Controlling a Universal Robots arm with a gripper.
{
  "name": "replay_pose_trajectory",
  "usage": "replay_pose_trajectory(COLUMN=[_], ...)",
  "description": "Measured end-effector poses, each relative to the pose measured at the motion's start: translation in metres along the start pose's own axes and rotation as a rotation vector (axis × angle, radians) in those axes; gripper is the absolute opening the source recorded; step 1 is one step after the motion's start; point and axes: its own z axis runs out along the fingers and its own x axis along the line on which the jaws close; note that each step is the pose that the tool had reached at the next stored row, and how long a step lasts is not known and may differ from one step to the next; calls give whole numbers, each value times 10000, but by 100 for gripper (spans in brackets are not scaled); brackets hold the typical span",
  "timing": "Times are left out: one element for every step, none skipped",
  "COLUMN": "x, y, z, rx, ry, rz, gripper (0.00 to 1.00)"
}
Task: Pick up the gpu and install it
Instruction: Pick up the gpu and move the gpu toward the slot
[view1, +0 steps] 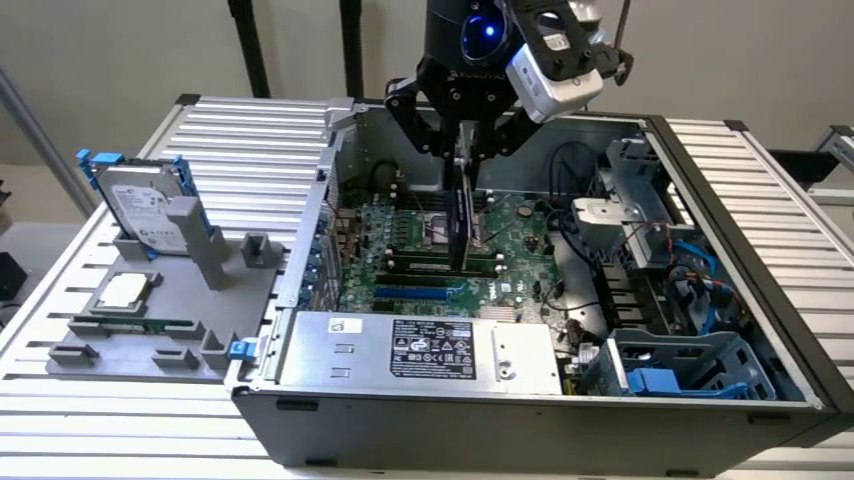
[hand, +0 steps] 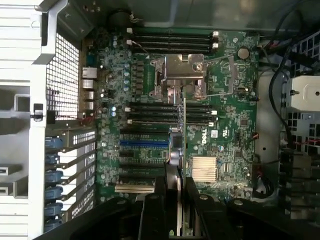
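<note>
the gripper (view1: 463, 148) is closed on the gpu (view1: 461, 215) — the card hangs edge-down straight below its fingers (hand: 152, 215), thin and upright, over the motherboard (view1: 514, 225) inside the open case (view1: 534, 430). seen from the wrist it runs as a narrow line out from between them, above the black slots (hand: 150, 115) — whether it touches the board i cannot tell.
</note>
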Motion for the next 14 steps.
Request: replay_pose_trajectory(x=[0, 0, -1, -1, -1, -1, -1, -1, -1, -1, -1, -1, -1, -1], y=[0, 0, 0, 0, 0, 0, 0, 0, 0, 0, 0, 0, 0, 0], z=[0, 0, 1, 1, 1, 1, 1, 1, 1, 1, 1, 1, 1, 1], rx=[0, 0, -1, -2, -2, -2, -2, -2, -2, -2, -2, -2, -2, -1], ry=[1, 1, 0, 0, 0, 0, 0, 0, 0, 0, 0, 0, 0, 0], rz=[0, 0, 0, -1, 0, 0, 0, -1, -1, 0, -1, -1, 0, -1], gripper=[0, 0, 0, 0, 0, 0, 0, 0, 0, 0, 0, 0, 0, 0])
